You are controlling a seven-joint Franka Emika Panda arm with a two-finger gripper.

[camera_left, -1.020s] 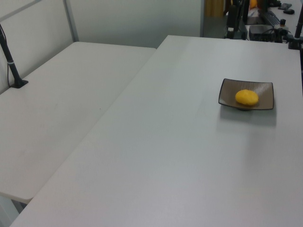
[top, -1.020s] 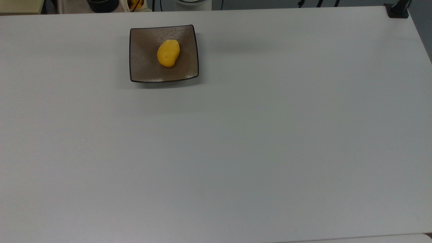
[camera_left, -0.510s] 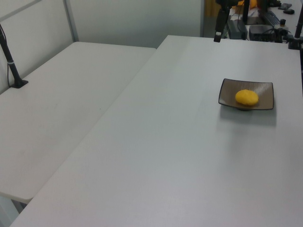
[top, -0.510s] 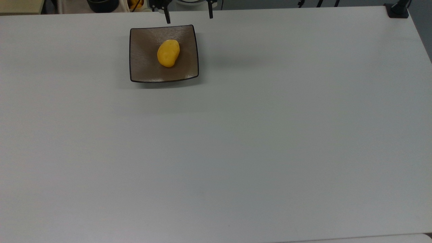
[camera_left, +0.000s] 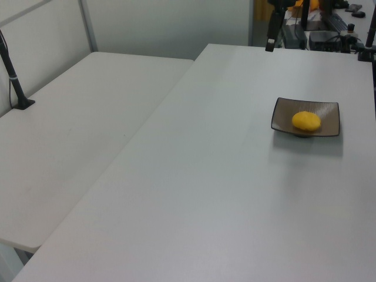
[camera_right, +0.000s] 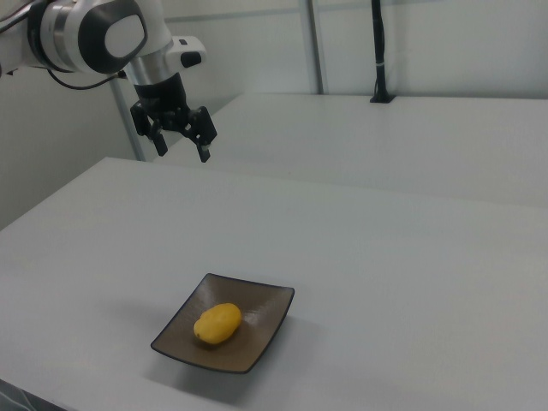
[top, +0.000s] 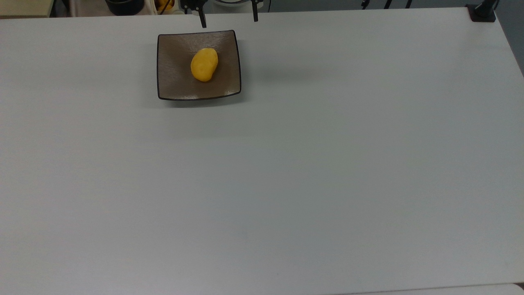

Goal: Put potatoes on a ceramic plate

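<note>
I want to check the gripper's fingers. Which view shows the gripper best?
The right view: the whole gripper hangs open in mid-air, far above the plate. The top view catches just two dark fingertips at its upper edge; the left view shows one dark finger against clutter.

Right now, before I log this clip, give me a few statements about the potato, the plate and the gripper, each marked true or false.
1. The potato lies on the plate. True.
2. The gripper holds the potato. False: it is open and empty, up above the table.
3. The plate is round and white. False: it is square and brown-grey.
4. The gripper is well apart from the plate. True.
5. A second potato sits on the table. False: there is one, on the plate.
</note>
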